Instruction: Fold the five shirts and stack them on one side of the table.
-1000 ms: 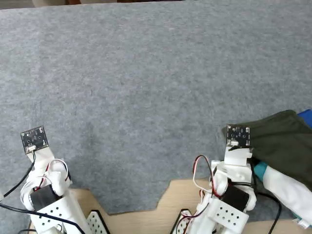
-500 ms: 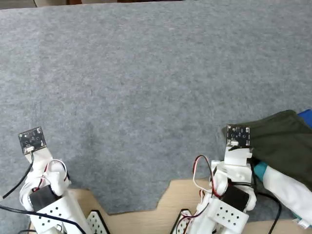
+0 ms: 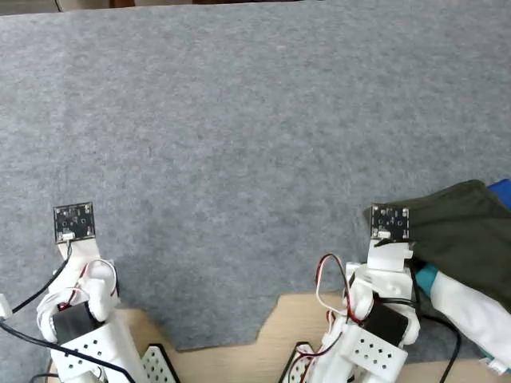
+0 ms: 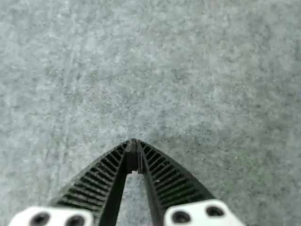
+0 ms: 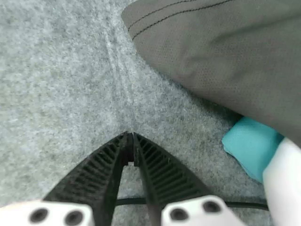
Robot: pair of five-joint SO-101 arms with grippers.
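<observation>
A dark olive shirt (image 3: 459,227) tops a stack at the table's right edge, over a blue shirt (image 3: 501,191), a teal one (image 3: 426,279) and a white one (image 3: 471,311). The olive shirt (image 5: 221,52), teal shirt (image 5: 247,146) and white shirt (image 5: 287,179) also show in the right wrist view. My right gripper (image 5: 130,137) is shut and empty, its tips on the grey felt just beside the olive shirt's edge. At the near left my left gripper (image 4: 133,143) is shut with nothing in it, over bare felt.
Grey felt (image 3: 239,144) covers the table. A wooden base (image 3: 279,335) carries both arms at the near edge. A black cable (image 5: 188,203) runs under the right gripper. The right arm (image 3: 383,303) stands against the stack.
The left arm's wrist has swung a little to the right and nearer the table's middle. The right arm and the shirts have not moved.
</observation>
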